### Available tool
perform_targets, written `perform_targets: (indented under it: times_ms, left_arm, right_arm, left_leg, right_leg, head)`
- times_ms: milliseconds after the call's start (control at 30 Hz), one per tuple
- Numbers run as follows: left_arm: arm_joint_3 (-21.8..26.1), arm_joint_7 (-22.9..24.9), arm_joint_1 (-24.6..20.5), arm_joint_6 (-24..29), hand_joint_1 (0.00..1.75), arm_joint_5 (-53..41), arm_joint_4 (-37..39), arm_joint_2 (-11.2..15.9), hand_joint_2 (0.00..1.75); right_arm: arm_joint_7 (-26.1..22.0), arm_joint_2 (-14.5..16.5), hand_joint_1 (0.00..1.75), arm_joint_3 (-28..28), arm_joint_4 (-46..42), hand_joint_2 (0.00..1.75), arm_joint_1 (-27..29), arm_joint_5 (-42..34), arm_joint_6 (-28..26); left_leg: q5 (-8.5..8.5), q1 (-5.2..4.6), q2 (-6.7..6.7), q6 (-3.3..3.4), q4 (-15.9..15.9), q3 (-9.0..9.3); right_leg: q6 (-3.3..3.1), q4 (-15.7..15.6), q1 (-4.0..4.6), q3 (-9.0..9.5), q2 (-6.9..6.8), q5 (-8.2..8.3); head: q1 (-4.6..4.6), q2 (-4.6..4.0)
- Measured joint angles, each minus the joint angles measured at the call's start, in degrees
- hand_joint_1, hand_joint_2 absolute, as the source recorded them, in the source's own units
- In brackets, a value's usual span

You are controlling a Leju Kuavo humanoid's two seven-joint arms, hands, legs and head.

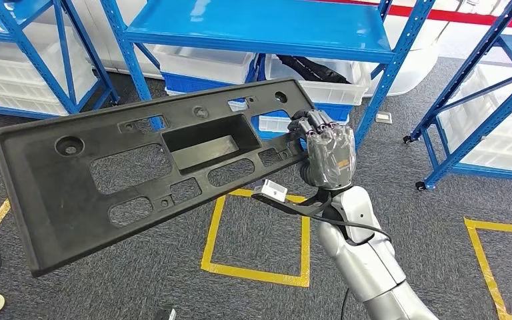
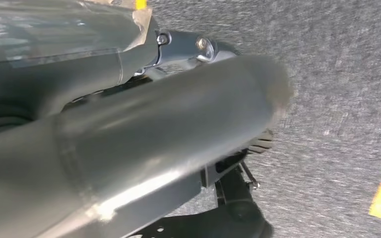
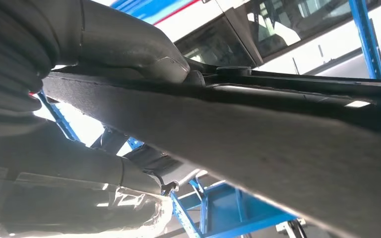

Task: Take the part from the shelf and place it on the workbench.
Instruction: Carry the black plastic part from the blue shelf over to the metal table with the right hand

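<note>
The part (image 1: pixel 140 173) is a long black plastic panel with several cut-outs and a rectangular recess, held in the air and tilted across the left and middle of the head view. My right hand (image 1: pixel 330 157) grips its right end, fingers over the top edge. Up close in the right wrist view, the panel's edge (image 3: pixel 278 144) runs across the picture with my right hand's thumb (image 3: pixel 124 44) pressed on it. My left hand (image 2: pixel 129 139) hangs over the grey carpet floor and holds nothing.
A blue shelf (image 1: pixel 260 27) stands straight ahead with white bins (image 1: pixel 207 63) under it. More blue racking (image 1: pixel 480 87) stands to the right and at the far left. Yellow tape squares (image 1: pixel 253 270) mark the grey carpet below the panel.
</note>
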Motion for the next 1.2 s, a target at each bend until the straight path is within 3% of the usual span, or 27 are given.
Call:
perform_targets:
  times_ms: [33, 67, 100, 167, 200, 267, 300, 367, 400, 433, 500, 533, 567, 600, 633, 667, 733, 800, 900, 933, 1000, 1067, 1100, 1133, 1200]
  left_arm:
    - [0.03, -0.01, 0.01, -0.07, 0.00, -0.01, 0.00, -0.03, 0.00]
    - [0.05, -0.01, 0.01, -0.09, 0.00, -0.01, 0.00, -0.04, 0.00]
    - [0.08, -0.02, 0.01, -0.10, 0.00, -0.01, 0.00, -0.03, 0.00]
    - [0.10, -0.02, 0.00, -0.09, 0.00, -0.02, 0.00, -0.02, 0.00]
    - [0.11, -0.04, -0.03, -0.09, 0.00, -0.03, 0.00, 0.00, 0.00]
    - [0.14, -0.08, -0.06, -0.08, 0.00, -0.03, 0.01, 0.04, 0.00]
    - [0.14, -0.10, -0.06, -0.07, 0.00, -0.03, 0.02, 0.06, 0.00]
    - [0.15, -0.12, -0.01, -0.05, 0.00, -0.03, 0.03, 0.16, 0.00]
    - [0.16, -0.14, 0.02, -0.04, 0.00, -0.03, 0.03, 0.22, 0.00]
    - [0.18, -0.15, 0.04, -0.04, 0.00, -0.03, 0.04, 0.29, 0.00]
    - [0.21, -0.18, 0.11, -0.03, 0.00, -0.03, 0.04, 0.42, 0.00]
    - [0.22, -0.18, 0.16, -0.03, 0.00, -0.03, 0.04, 0.48, 0.00]
    - [0.24, -0.20, 0.23, -0.03, 0.00, -0.02, 0.04, 0.52, 0.00]
    - [0.26, -0.22, 0.29, -0.03, 0.00, -0.02, 0.04, 0.54, 0.00]
    - [0.31, -0.26, 0.34, -0.03, 0.00, -0.01, 0.04, 0.54, 0.00]
    - [0.38, -0.34, 0.39, -0.03, 0.00, 0.00, 0.04, 0.51, 0.00]
    - [0.52, -0.56, 0.44, -0.03, 0.00, 0.00, 0.03, 0.38, 0.00]
    - [0.59, -0.70, 0.54, 0.01, 0.00, -0.02, 0.02, 0.16, 0.00]
    - [0.66, -0.70, 0.72, 0.16, 0.00, -0.02, 0.01, -0.19, 0.00]
    - [0.68, -0.70, 0.76, 0.22, 0.00, -0.03, 0.01, -0.29, 0.00]
    - [0.70, -0.72, 0.85, 0.31, 0.00, -0.03, 0.02, -0.39, 0.00]
    - [0.73, -0.91, 0.95, 0.55, 0.00, -0.05, 0.02, -0.41, 0.00]
    - [0.73, -1.09, 1.01, 0.80, 0.00, -0.10, 0.02, -0.41, 0.00]
    - [0.73, -1.32, 1.06, 1.09, 0.00, -0.21, 0.02, -0.43, 0.00]
    - [0.74, -1.89, 1.14, 1.59, 0.00, -0.43, 0.04, -0.38, 0.00]
  right_arm:
    - [0.00, -0.05, 1.75, 0.01, 0.09, 1.75, 0.03, 0.03, 0.00]
    - [0.01, -0.10, 1.75, 0.02, 0.16, 1.75, 0.05, 0.07, 0.01]
    - [0.01, -0.16, 1.75, 0.03, 0.21, 1.75, 0.07, 0.09, 0.01]
    - [0.02, -0.22, 1.75, 0.04, 0.24, 1.75, 0.03, 0.12, 0.02]
    - [0.02, -0.20, 1.75, 0.05, 0.23, 1.75, -0.03, 0.13, 0.02]
    - [0.02, -0.16, 1.75, 0.07, 0.23, 1.75, -0.06, 0.14, 0.01]
    - [0.02, -0.16, 1.75, 0.08, 0.23, 1.75, -0.05, 0.15, 0.01]
    - [0.02, -0.14, 1.75, 0.12, 0.26, 1.75, -0.07, 0.16, 0.02]
    - [0.02, -0.09, 1.75, 0.15, 0.27, 1.75, -0.14, 0.17, 0.03]
    - [0.03, 0.00, 1.75, 0.17, 0.27, 1.75, -0.22, 0.19, 0.06]
    - [0.08, 0.13, 1.75, 0.19, 0.28, 1.75, -0.32, 0.27, 0.20]
    - [0.10, 0.16, 1.75, 0.20, 0.28, 1.75, -0.32, 0.33, 0.33]
    - [0.14, 0.16, 1.75, 0.21, 0.29, 1.75, -0.32, 0.39, 0.51]
    - [0.17, 0.16, 1.75, 0.22, 0.30, 1.75, -0.33, 0.43, 0.73]
    - [0.25, 0.17, 1.75, 0.24, 0.31, 1.75, -0.37, 0.44, 0.96]
    - [0.37, 0.18, 1.75, 0.26, 0.31, 1.75, -0.47, 0.44, 1.16]
    - [0.74, 0.25, 1.75, 0.30, 0.25, 1.75, -0.71, 0.39, 1.58]
    - [1.09, 0.36, 1.75, 0.34, 0.15, 1.75, -0.87, -0.02, 2.15]
    - [1.08, 0.39, 1.75, 0.32, -0.08, 1.75, -0.77, -1.45, 2.94]
    - [1.02, 0.36, 1.75, 0.30, -0.15, 1.75, -0.70, -1.75, 3.05]
    - [0.94, 0.30, 1.75, 0.28, -0.25, 1.75, -0.48, -2.01, 3.13]
    - [0.87, 0.21, 1.75, 0.26, -0.26, 1.75, 0.05, -2.14, 3.20]
    - [0.79, 0.15, 1.75, 0.23, -0.26, 1.75, 0.36, -2.19, 3.22]
    - [0.69, 0.09, 1.75, 0.21, -0.27, 1.75, 0.61, -2.17, 3.25]
    - [0.55, 0.03, 1.75, 0.14, -0.35, 1.75, 0.80, -1.95, 3.27]
  left_leg:
    - [0.74, -0.01, 0.02, -0.04, 0.03, -0.98]
    - [1.50, -0.01, 0.05, -0.11, 0.06, -2.00]
    - [2.28, -0.01, 0.08, -0.25, 0.09, -3.02]
    - [3.75, 0.01, 0.10, -0.68, 0.17, -4.76]
    - [4.42, -0.07, 0.07, -0.98, 0.25, -5.46]
    - [5.67, -0.26, 0.01, -1.69, 0.16, -6.03]
    - [6.26, -0.31, -0.01, -2.07, -0.04, -6.10]
    - [6.79, -0.12, -0.09, -2.77, -0.32, -6.21]
    - [5.63, 0.02, -0.15, -3.06, 0.31, -6.58]
    - [3.27, 0.11, -0.21, -3.32, 2.13, -7.20]
    - [-3.14, 0.19, -0.26, -3.78, 9.21, -8.93]
    - [-5.26, 0.19, -0.28, -3.99, 13.10, -9.58]
    - [-6.00, 0.20, -0.27, -4.11, 15.83, -9.64]
    - [-5.59, 0.21, -0.26, -4.12, 16.76, -8.87]
    - [-4.42, 0.22, -0.26, -4.04, 15.39, -6.90]
    - [-3.37, 0.24, -0.26, -3.87, 12.26, -4.05]
    - [-3.39, 0.11, -0.38, -3.29, 4.71, 1.68]
    - [-4.39, -0.29, -0.47, -2.56, 1.24, 3.71]
    - [-2.94, -0.32, 0.29, -1.16, 0.19, 3.25]
    - [-2.28, -0.18, 0.69, -0.71, -0.19, 2.98]
    - [-1.30, -0.11, 1.48, -0.24, -0.46, 2.08]
    - [-0.62, -0.13, 2.33, -0.32, -0.41, 1.12]
    - [-0.34, -0.12, 2.78, -0.44, -0.38, 0.73]
    - [-0.11, -0.08, 3.25, -0.60, -0.32, 0.44]
    - [0.14, -0.11, 4.19, -1.04, -0.08, 0.09]
  right_leg:
    - [0.20, 3.48, -0.03, -0.66, 0.01, -1.45]
    - [0.68, 5.71, -0.06, -0.63, 0.01, -1.74]
    - [1.32, 6.10, -0.09, 0.36, 0.01, -0.95]
    - [2.20, 1.00, -0.29, 5.26, -0.01, 1.35]
    - [2.14, -3.58, -0.24, 8.66, 0.01, 1.34]
    - [1.23, -9.92, 0.09, 12.48, 0.20, 0.27]
    - [0.67, -11.15, 0.40, 12.90, 0.30, -0.12]
    - [-0.48, -11.12, 0.14, 12.03, 0.23, 0.68]
    - [-1.23, -11.14, -0.07, 11.70, 0.13, 1.29]
    - [-1.90, -11.21, -0.32, 11.24, 0.02, 2.05]
    - [-2.66, -11.11, -0.25, 9.91, -0.05, 3.56]
    - [-2.70, -11.03, -0.14, 9.04, -0.05, 4.27]
    - [-2.64, -10.91, -0.04, 8.17, -0.04, 4.87]
    - [-2.54, -10.77, 0.02, 7.34, -0.04, 5.40]
    - [-2.37, -10.59, 0.05, 6.55, -0.03, 5.87]
    - [-2.18, -10.36, 0.07, 5.86, -0.01, 6.26]
    - [-1.59, -10.06, 0.21, 4.89, 0.05, 6.91]
    - [-0.85, -10.12, 0.32, 4.62, 0.10, 7.52]
    - [0.06, -9.62, 0.50, 3.70, 0.30, 7.81]
    - [0.05, -7.97, 0.56, 2.69, 0.35, 6.77]
    - [-0.22, -1.43, 0.37, -0.26, 0.34, 3.01]
    - [0.13, 4.80, 0.11, -2.25, 0.32, 0.24]
    - [0.55, 5.26, -0.04, -1.78, 0.26, -0.01]
    - [1.07, 3.35, -0.23, -0.09, 0.07, 0.56]
    - [1.89, -4.75, -0.52, 5.26, -1.58, 2.58]
  head:
    - [0.02, 0.00]
    - [0.03, 0.00]
    - [0.07, 0.00]
    - [0.11, 0.00]
    - [0.14, 0.00]
    - [0.04, 0.00]
    - [-0.04, 0.00]
    - [-0.14, 0.00]
    - [-0.23, 0.00]
    - [-0.34, 0.00]
    - [-0.51, 0.00]
    - [-0.54, 0.00]
    - [-0.52, 0.00]
    - [-0.54, 0.00]
    - [-0.54, 0.00]
    - [-0.55, 0.00]
    - [-0.48, 0.00]
    - [-0.38, 0.00]
    - [-0.36, 0.00]
    - [-0.22, 0.00]
    - [0.15, 0.00]
    - [0.38, 0.00]
    - [0.40, 0.00]
    - [0.43, 0.00]
    - [0.47, 0.00]
